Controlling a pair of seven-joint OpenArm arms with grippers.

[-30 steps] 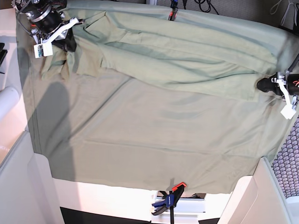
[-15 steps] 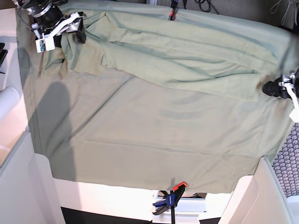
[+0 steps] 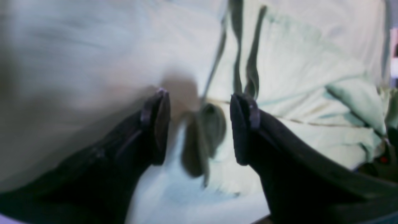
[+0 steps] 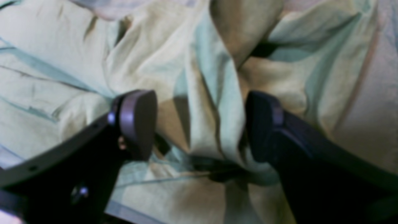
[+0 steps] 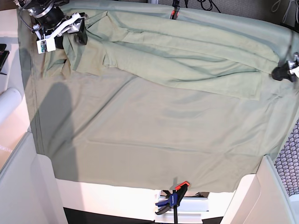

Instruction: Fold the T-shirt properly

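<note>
The pale yellowish sage-green cotton T-shirt (image 5: 187,60) is laid as a long wrinkled band along the far side of the larger, smoother grey-green tablecloth (image 5: 154,140). It appears partly folded lengthwise, judging by the doubled edges; the fold is judged not yet finished.

Right gripper (image 5: 70,33), at the far corner of the tablecloth on the base view's left: the jaws are seen apart in the wrist view, with a raised ridge of shirt fabric standing between the fingertips (image 4: 138,121). Whether the pads touch the cloth cannot be told. This end is bunched, likely gathered for a grasp.

Left gripper (image 3: 199,124), at the opposite end of the tablecloth, near its edge: the jaws are apart and nothing is clamped. A dark blurred fold of cloth is seen between and beyond the tips; contact cannot be confirmed. The shirt's end lies just beside this gripper.

An orange-and-blue bar clamp (image 5: 174,199) is fixed at the tablecloth's near edge, presumably to keep it taut.
</note>
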